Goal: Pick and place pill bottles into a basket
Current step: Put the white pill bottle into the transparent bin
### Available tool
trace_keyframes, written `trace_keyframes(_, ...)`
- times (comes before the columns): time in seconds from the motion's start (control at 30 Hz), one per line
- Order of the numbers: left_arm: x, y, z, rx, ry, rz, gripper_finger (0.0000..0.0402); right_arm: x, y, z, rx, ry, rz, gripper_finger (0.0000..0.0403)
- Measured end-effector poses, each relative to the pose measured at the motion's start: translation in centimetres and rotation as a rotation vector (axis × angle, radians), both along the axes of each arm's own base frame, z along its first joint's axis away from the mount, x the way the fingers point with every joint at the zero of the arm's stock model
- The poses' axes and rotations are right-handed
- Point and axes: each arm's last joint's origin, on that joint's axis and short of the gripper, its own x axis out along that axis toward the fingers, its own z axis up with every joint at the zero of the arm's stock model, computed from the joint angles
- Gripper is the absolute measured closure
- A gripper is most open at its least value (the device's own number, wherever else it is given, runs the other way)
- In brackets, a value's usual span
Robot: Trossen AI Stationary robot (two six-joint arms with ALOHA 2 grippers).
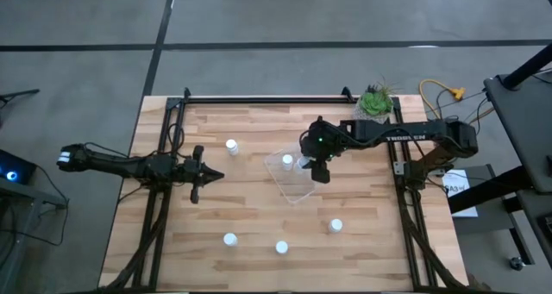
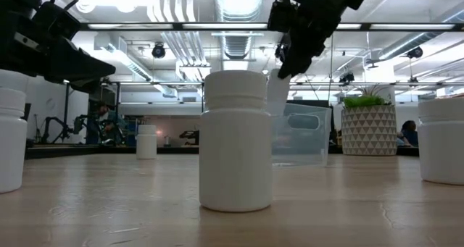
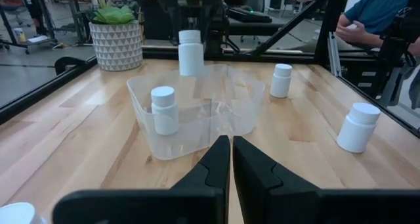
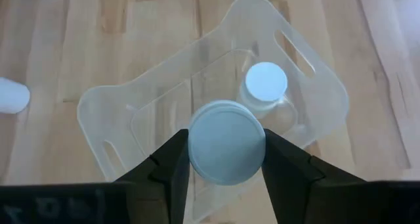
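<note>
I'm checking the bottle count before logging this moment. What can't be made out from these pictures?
- Held bottle: right wrist view shows only its cap between the right gripper fingers; the body is hidden.
- Basket: low view, partly covered by the near bottle.
- Two outer bottles: low view, cut off by the picture's edges.
- Left gripper: fingers together; nothing shows between them.
- Person: left wrist view, cut off by the edge.

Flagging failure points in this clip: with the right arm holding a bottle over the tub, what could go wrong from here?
1. The right pincer holds a bottle above the basket; released from this height, it may bounce out.
2. It could strike the bottle standing inside and topple it.
3. The light basket might shift if bumped.
</note>
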Motion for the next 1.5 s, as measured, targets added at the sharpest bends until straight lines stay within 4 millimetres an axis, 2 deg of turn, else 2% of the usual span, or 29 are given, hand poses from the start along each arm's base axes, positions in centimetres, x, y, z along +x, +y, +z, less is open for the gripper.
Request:
trace_keyframes(0.27,0.0,0.0,0.0,0.0,0.002,0.0,0.0402,1.7,-0.3,-0.8,0.0,0.078,0.013,0.0261)
trace_keyframes(0.53,0.0,0.0,0.0,0.001,0.002,0.0,0.0402,2.6,-0.6,-3.3,0.01,0.159,0.013,0.0261)
trace_keyframes(0.7,0.0,0.0,0.0,0.001,0.002,0.0,0.0402,2.9,-0.7,-4.2,0.017,0.189,0.01,0.0261)
trace_keyframes(1.5,0.0,0.0,0.0,0.001,0.002,-0.001,0.0402,3.2,-0.7,-4.3,0.012,0.17,0.016,0.0261)
